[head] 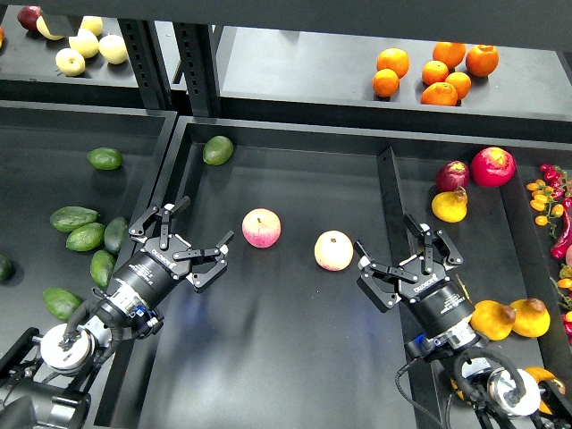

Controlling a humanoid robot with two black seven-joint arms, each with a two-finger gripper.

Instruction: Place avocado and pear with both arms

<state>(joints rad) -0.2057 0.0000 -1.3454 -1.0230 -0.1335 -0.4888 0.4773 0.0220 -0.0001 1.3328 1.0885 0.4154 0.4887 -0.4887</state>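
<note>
Several dark green avocados lie in the left bin; the nearest ones (114,234) (86,237) sit just left of my left gripper (198,229), and an elongated one (73,217) lies beyond them. The left gripper is open and empty, over the left edge of the centre tray (268,357). Orange-yellow pears lie in the right bin: one at the back (450,205) and two (492,319) (531,315) near my right arm. My right gripper (393,247) is open and empty, over the divider between the centre tray and the right bin.
Two pink-red apples (261,227) (333,250) and a lighter green avocado (217,149) lie in the centre tray. Red apples (493,166) sit at the back of the right bin. Oranges (435,71) and pale fruit (85,42) lie on the rear shelf.
</note>
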